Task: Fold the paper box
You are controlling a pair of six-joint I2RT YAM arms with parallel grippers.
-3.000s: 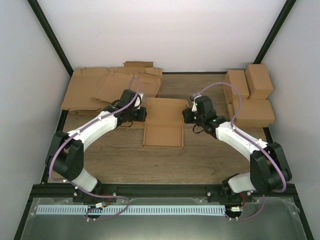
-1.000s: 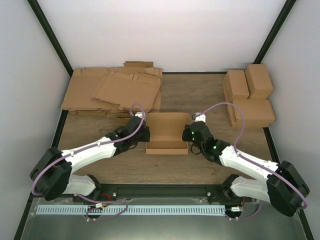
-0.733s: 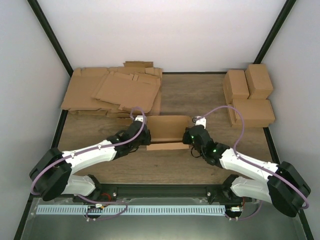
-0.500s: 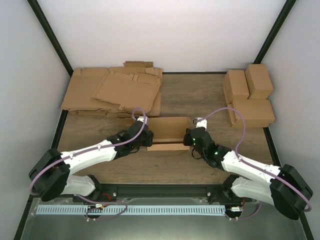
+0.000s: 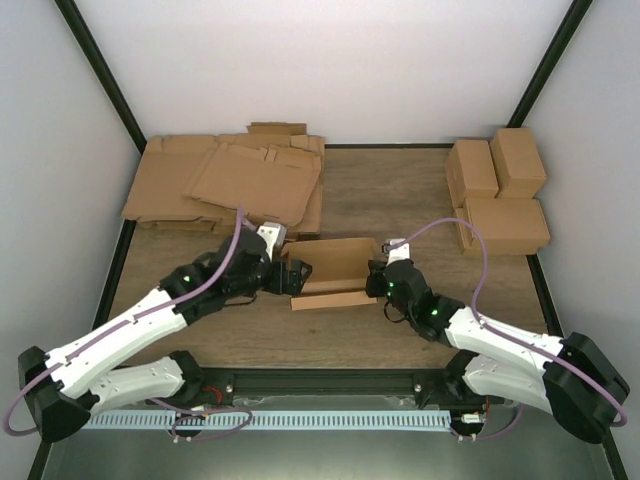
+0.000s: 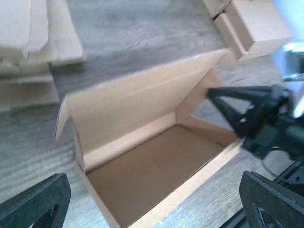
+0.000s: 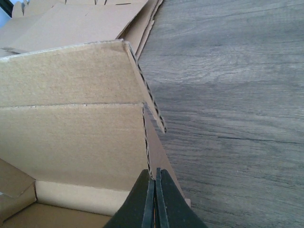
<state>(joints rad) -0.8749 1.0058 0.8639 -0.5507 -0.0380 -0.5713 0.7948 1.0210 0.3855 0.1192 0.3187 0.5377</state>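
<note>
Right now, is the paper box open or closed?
Open. The paper box shows its bare inner floor, with the lid panel standing up behind it.

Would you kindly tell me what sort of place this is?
Probably an enclosed lab bench for box-folding practice: white panel walls around a wood-grain table, flat brown cardboard sheets stacked far left, folded brown cardboard boxes far right.

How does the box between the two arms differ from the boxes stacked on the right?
The paper box in the middle is open, its lid flap raised and its inside empty; the closed boxes on the right are folded shut. It stands alone; they sit packed together. Both are plain brown cardboard.
</note>
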